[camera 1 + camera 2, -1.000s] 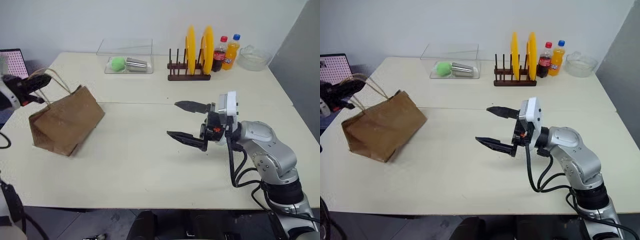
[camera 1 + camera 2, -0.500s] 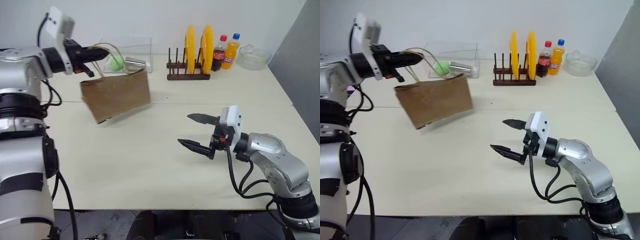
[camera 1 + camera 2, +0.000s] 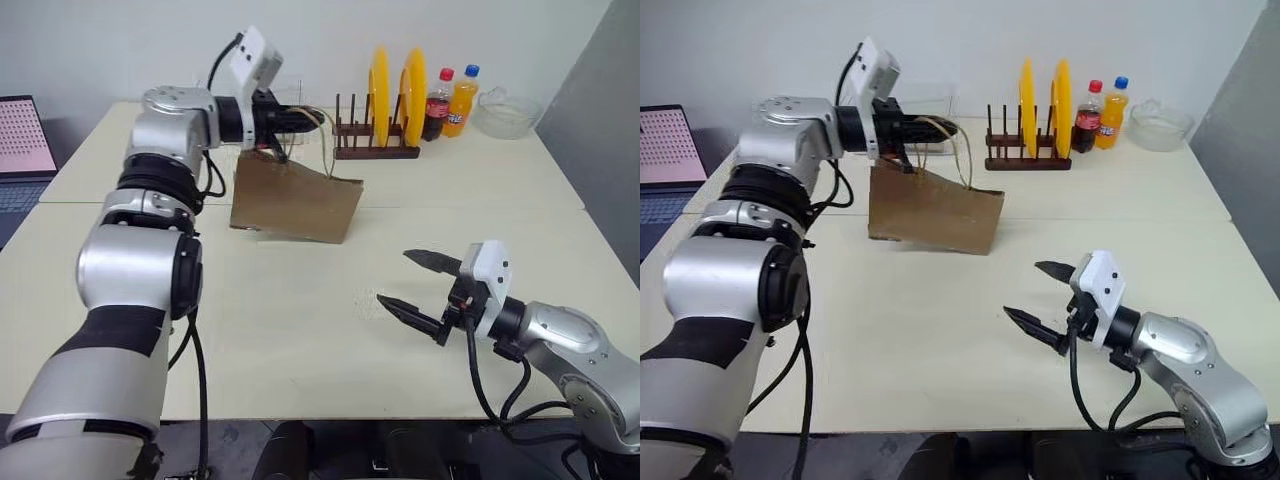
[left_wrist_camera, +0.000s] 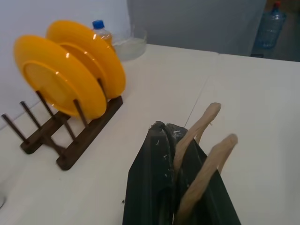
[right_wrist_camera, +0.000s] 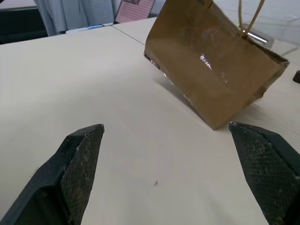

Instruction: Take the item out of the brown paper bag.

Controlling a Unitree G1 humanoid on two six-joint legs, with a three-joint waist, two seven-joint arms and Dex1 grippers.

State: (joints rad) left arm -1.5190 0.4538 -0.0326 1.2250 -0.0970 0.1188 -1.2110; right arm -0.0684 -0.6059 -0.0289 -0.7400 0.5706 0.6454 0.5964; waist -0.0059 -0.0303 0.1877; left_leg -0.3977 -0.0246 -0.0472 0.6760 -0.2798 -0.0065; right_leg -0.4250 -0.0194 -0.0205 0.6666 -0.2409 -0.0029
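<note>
The brown paper bag (image 3: 295,205) hangs tilted from its cord handles (image 4: 206,117) over the middle of the table. Its lower edge is close to the tabletop, and I cannot tell whether it touches. My left gripper (image 3: 300,122) is shut on the handles above the bag, its fingers (image 4: 157,154) pressed together around the cords. My right gripper (image 3: 395,277) stands open near the table's front right, well apart from the bag (image 5: 211,70), with nothing between its fingertips (image 5: 91,136). The item is visible.
A wooden rack with two yellow plates (image 3: 395,100) stands at the back of the table, with two soda bottles (image 3: 450,100) and a glass bowl (image 3: 505,115) to its right. A laptop (image 3: 20,135) sits at the far left. Bare tabletop (image 3: 300,320) lies between bag and right gripper.
My left gripper has lifted the bag by its handles from the table's left side and swung it rightward to the middle. The right gripper has drawn back toward the front edge, still open.
</note>
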